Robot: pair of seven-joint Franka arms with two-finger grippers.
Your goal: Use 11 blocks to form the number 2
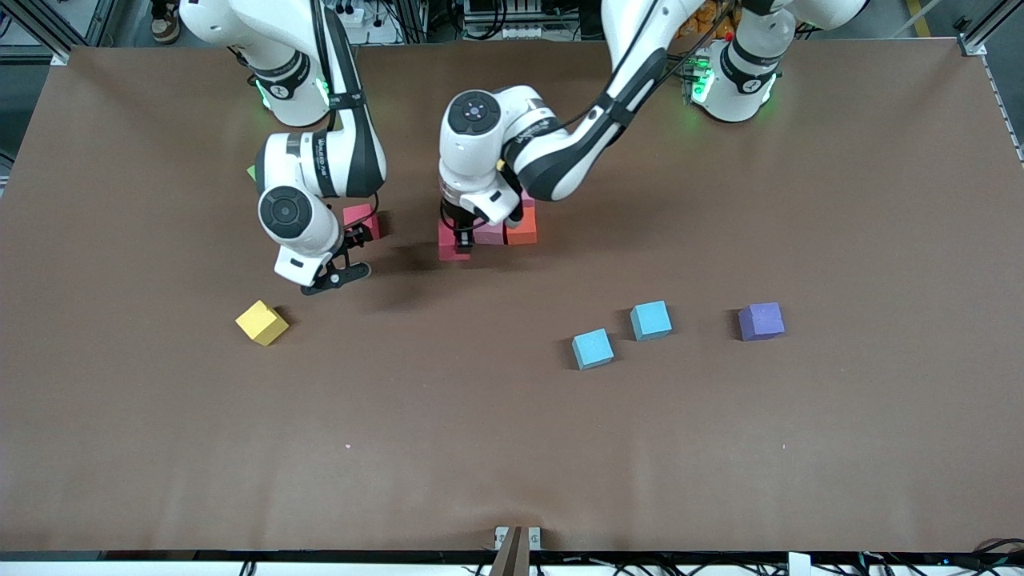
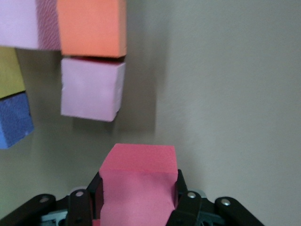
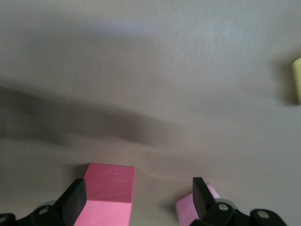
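Four loose blocks lay nearest the front camera on the brown table; toward the right arm's end sat a yellow block, turned corner-on; toward the left arm's end lay two light blue blocks, one slightly nearer the camera than the other, just beside each other but apart; a purple block sat farther toward the left arm's end, level with the second blue one.

Farther from the camera, the right gripper hung over bare table with its fingers spread wide and nothing between them; a red block lay just past it, farther from the camera; the right wrist view showed that red block and a pink one low in the frame, and a yellow edge at the side.

Mid-table, the left gripper was clenched on a second red block, held well above the table; the left wrist view showed this block squeezed between the fingers; it hung near a pink block, which touched an orange block; these formed the started number 2, the rest hidden under the left arm; the wrist view also showed another pink block, plus a yellow and a blue one.

Farthest off, a green corner peeked out by the right arm.
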